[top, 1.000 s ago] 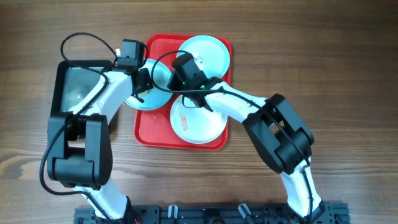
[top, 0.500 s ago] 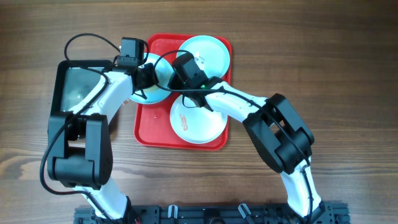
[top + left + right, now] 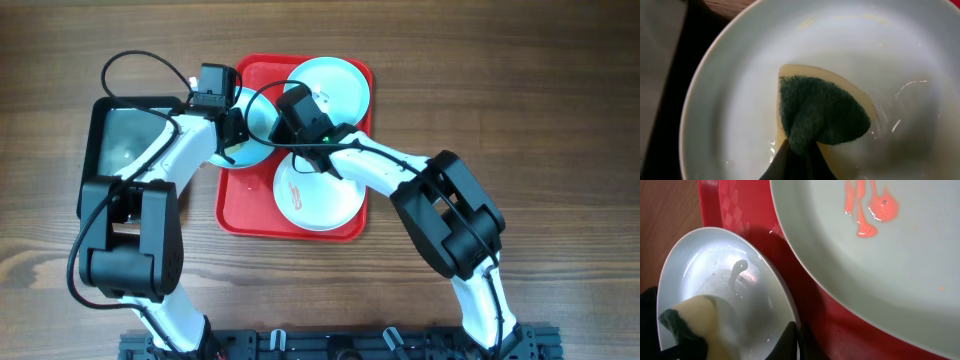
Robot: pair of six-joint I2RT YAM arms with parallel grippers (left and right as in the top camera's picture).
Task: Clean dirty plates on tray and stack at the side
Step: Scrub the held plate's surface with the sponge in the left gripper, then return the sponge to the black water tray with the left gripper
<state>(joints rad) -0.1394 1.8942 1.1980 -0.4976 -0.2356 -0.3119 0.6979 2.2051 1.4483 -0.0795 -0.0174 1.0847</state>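
Observation:
The red tray point(image 3: 240, 205) holds a pale turquoise plate point(image 3: 332, 85) at its far right and a whiter plate point(image 3: 320, 195) smeared with red sauce point(image 3: 867, 210) at its near side. A second turquoise plate point(image 3: 258, 118) is tilted over the tray's left edge. My right gripper point(image 3: 282, 130) is shut on that plate's rim point(image 3: 795, 340). My left gripper point(image 3: 232, 135) is shut on a yellow sponge with a green scouring face point(image 3: 820, 115) and presses it into the wet plate point(image 3: 735, 100). The sponge also shows in the right wrist view point(image 3: 692, 317).
A smaller black tray point(image 3: 98, 115) with a shiny base sits left of the red tray, right beside the held plate. Brown wooden table point(image 3: 540, 120) surrounds both trays. The two arms come close together over the red tray's left half.
My left gripper has moved the sponge a little toward the far side across the held plate. The right gripper has kept hold of the plate's rim and barely moved.

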